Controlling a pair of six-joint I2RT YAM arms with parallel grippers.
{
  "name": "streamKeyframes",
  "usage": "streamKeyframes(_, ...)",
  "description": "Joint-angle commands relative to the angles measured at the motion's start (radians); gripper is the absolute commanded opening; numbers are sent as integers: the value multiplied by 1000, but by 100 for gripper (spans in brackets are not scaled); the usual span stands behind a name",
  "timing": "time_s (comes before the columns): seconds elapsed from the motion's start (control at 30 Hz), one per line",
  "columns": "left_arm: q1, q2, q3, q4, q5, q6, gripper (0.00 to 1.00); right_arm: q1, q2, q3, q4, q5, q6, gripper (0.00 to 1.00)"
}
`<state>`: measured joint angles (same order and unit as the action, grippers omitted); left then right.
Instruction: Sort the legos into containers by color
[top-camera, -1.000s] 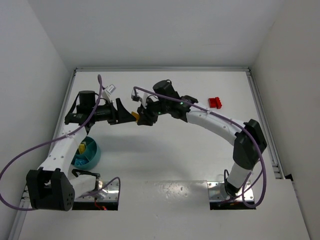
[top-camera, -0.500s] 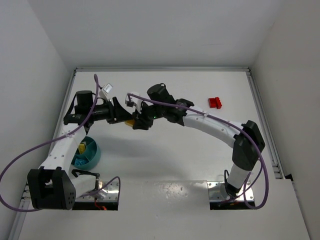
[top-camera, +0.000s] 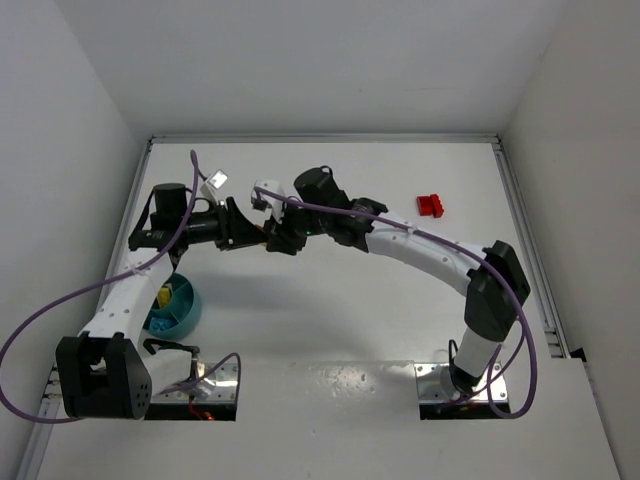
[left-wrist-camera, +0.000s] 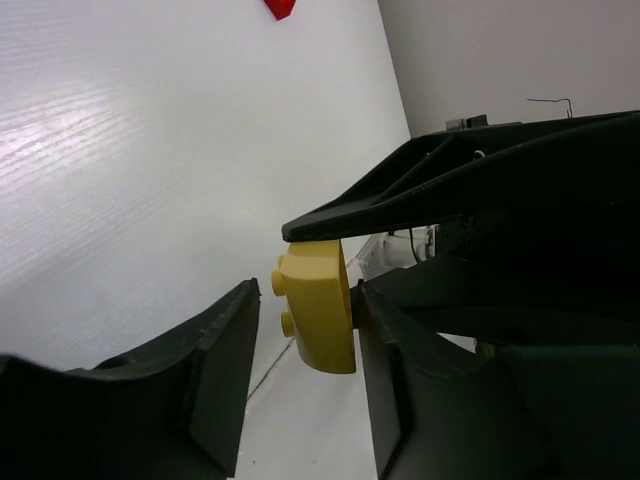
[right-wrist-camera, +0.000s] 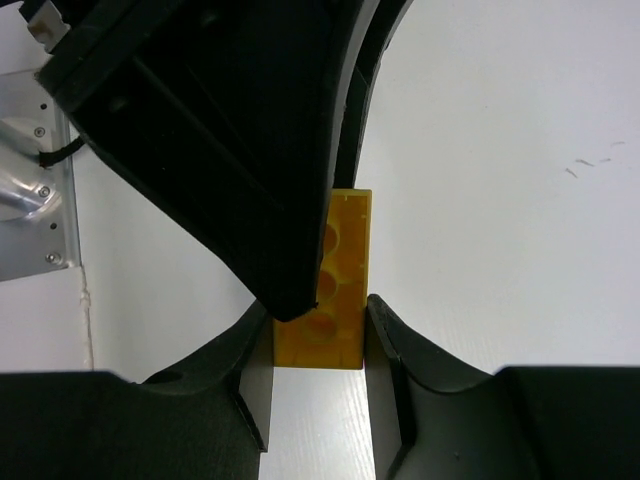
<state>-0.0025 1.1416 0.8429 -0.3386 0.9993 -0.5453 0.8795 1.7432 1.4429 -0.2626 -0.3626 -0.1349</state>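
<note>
A yellow lego (right-wrist-camera: 350, 240) is clamped between the fingers of my right gripper (right-wrist-camera: 318, 315), above the table at the back left of centre. My left gripper (left-wrist-camera: 308, 295) has come in from the left and straddles the same yellow lego (left-wrist-camera: 320, 300). One of its fingers lies against the brick's flat face, and a narrow gap shows between the other finger (left-wrist-camera: 225, 340) and the studs. In the top view the two grippers (top-camera: 262, 236) meet nose to nose and hide the brick. A red lego (top-camera: 432, 206) lies at the back right. The teal container bowl (top-camera: 190, 312) by the left arm holds a yellow piece (top-camera: 163, 297).
White walls close in the table on the left, back and right. A metal rail (top-camera: 528, 250) runs along the right edge. Two metal base plates (top-camera: 205, 385) (top-camera: 450, 385) sit at the near edge. The left arm's purple cable (top-camera: 40, 320) loops out to the left.
The right gripper carried the yellow lego left into the left gripper's jaws. The left jaws narrowed around it. The brick, visible from above before, is now hidden.
</note>
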Motion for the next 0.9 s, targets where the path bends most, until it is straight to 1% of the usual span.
streamKeyframes(0.0,10,-11,-5,30,32,2,47,3,-13,-9,59,-2,-8,0)
streamKeyframes(0.07,10,-11,-5,30,32,2,40,3,-23,-18,59,-27,-8,0)
streamKeyframes(0.17,19,-22,4,15,-34,24,36,12,-45,-47,79,-39,-34,0)
streamKeyframes(0.23,30,-22,15,4,-44,33,36,12,-54,-59,79,-39,-43,0)
streamKeyframes(0.3,39,-22,15,-6,-53,45,31,21,-54,-70,79,-39,-43,0)
streamKeyframes(0.4,39,-31,38,-51,-68,116,25,21,-42,-41,22,-4,-34,29)
streamKeyframes(0.43,39,-45,76,-80,-79,158,25,21,-42,-32,5,7,-34,52)
streamKeyframes(0.47,50,-45,99,-155,-90,213,24,21,-42,-32,-7,7,-23,59)
streamKeyframes(0.5,50,-60,123,-192,-108,322,23,21,-56,-32,-7,7,-23,66)
streamKeyframes(0.53,50,-75,169,-226,-160,371,23,6,-76,-80,-7,-48,-3,73)
streamKeyframes(0.57,50,-75,194,-296,-189,466,23,6,-102,-110,17,-62,7,86)
streamKeyframes(0.6,50,-85,217,-334,-249,516,22,6,-156,-171,17,-71,17,89)
streamKeyframes(0.63,50,-85,267,-423,-278,618,22,6,-181,-199,26,-81,17,91)
streamKeyframes(0.67,50,-85,295,-471,-310,666,22,6,-203,-225,26,-81,17,92)
streamKeyframes(0.73,88,-57,378,-580,-344,784,19,6,-232,-277,1,-67,31,92)
streamKeyframes(0.77,107,-34,407,-712,-344,923,19,-5,-232,-286,-45,-49,31,92)
streamKeyframes(0.83,168,-25,467,-842,-344,1072,19,-14,-241,-315,-78,-35,20,92)
streamKeyframes(0.87,188,-14,476,-961,-344,1217,18,-14,-257,-347,-78,-35,11,92)
